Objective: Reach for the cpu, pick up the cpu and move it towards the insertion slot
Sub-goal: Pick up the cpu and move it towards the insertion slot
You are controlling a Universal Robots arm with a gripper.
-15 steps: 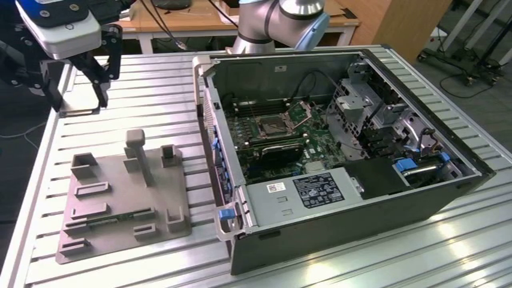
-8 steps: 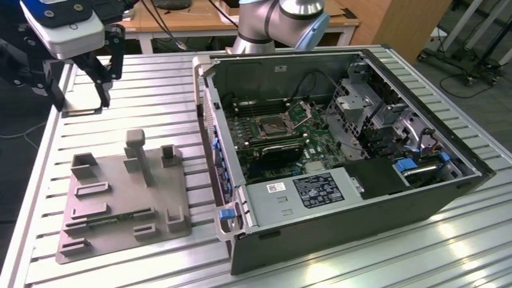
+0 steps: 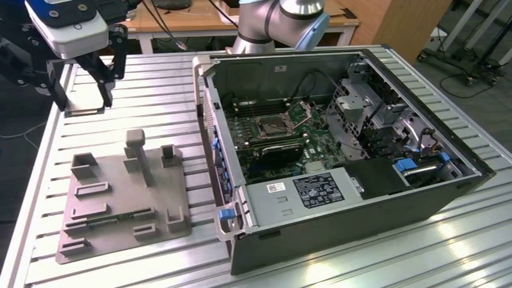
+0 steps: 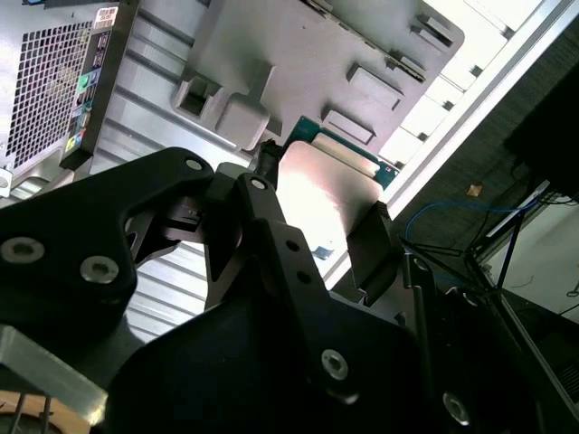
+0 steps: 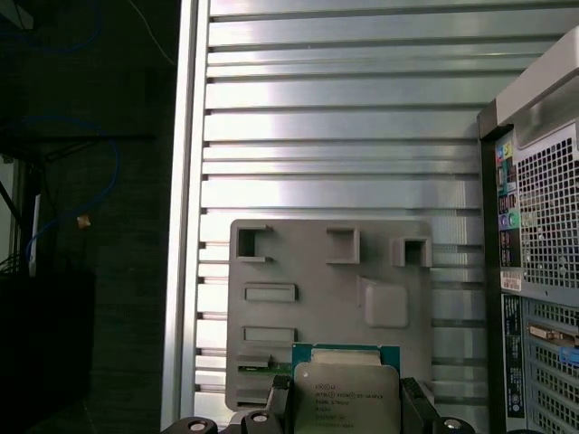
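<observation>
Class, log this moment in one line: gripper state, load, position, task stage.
gripper: shut on cpu | cpu: lifted clear of grey tray | insertion slot: not yet reached | stage: picked up

Silvery cpu [image 5: 346, 402] aloft, well apart from the open, silver-framed insertion slot [image 3: 274, 125]

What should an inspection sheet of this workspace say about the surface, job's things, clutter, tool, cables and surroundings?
Surface: slatted metal table, carrying a grey tray and an open case.
Job's things: cpu held above the tray; socket inside the case.
Clutter: green strip lying in the tray.
Tool: tool shut on the cpu, at the exterior view's left, apart from the case.
Cables: black cables inside the case; blue cable off the table.
Surroundings: wooden desk behind the table.
</observation>
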